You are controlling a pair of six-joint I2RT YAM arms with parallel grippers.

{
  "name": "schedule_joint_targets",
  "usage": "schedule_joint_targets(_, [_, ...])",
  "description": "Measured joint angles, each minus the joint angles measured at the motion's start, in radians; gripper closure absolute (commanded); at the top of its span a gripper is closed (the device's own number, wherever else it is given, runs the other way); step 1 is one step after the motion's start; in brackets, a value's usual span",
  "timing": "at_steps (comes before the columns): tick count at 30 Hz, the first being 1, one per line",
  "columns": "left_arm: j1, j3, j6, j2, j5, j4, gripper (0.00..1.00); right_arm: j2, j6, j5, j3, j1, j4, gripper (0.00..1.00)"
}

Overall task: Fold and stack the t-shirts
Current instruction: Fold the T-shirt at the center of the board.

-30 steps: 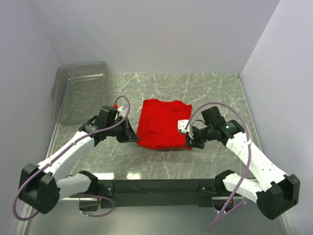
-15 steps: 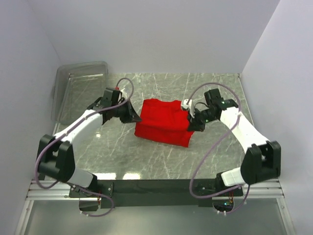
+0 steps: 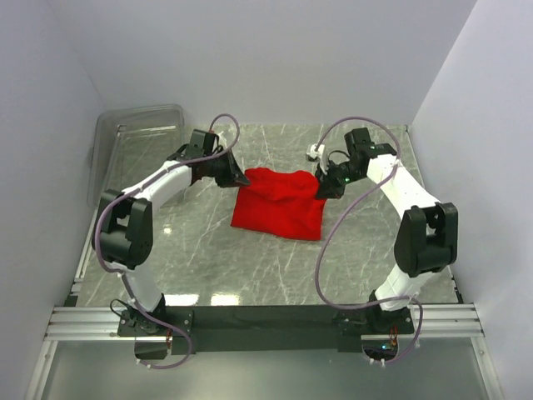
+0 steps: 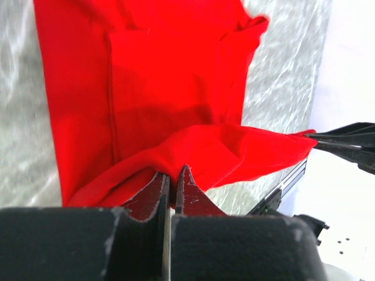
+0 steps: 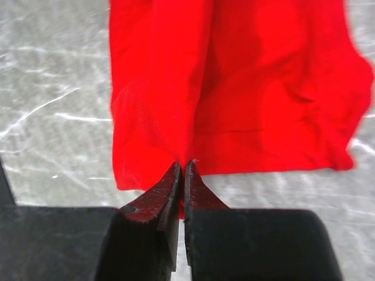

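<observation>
Toward the tabletop's (image 3: 366, 250) 12 o'clock, the left fingers (image 4: 149, 199) and right fingers (image 5: 161, 193), clenched on the t-shirt (image 3: 279, 208), had carried its 6 o'clock edge over, apparently completing a fold.

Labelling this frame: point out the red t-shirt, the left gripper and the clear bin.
red t-shirt (image 3: 279, 210): top view, middle of cloth.
left gripper (image 3: 241, 177): top view, between its fingertips.
clear bin (image 3: 137, 158): top view, bare floor.

Red t-shirt (image 3: 279, 206), partly folded, far corners lifted off the marble
</observation>
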Motion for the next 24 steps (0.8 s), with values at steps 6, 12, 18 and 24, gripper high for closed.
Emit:
schedule_joint_targets(6, [0.012, 0.128, 0.005, 0.081, 0.010, 0.015, 0.99, 0.082, 0.012, 0.011, 0.087, -0.024, 0.025, 1.00])
schedule_joint_targets(12, [0.021, 0.229, 0.014, 0.187, 0.010, 0.036, 0.99, 0.172, 0.042, 0.035, 0.129, -0.032, 0.061, 1.00])
schedule_joint_targets(18, [0.026, 0.261, 0.019, 0.278, 0.010, 0.043, 0.99, 0.224, 0.080, 0.061, 0.143, -0.041, 0.103, 1.00])
schedule_joint_targets(24, [0.027, 0.311, 0.017, 0.336, 0.013, 0.056, 0.99, 0.245, 0.108, 0.062, 0.169, -0.047, 0.125, 1.00])
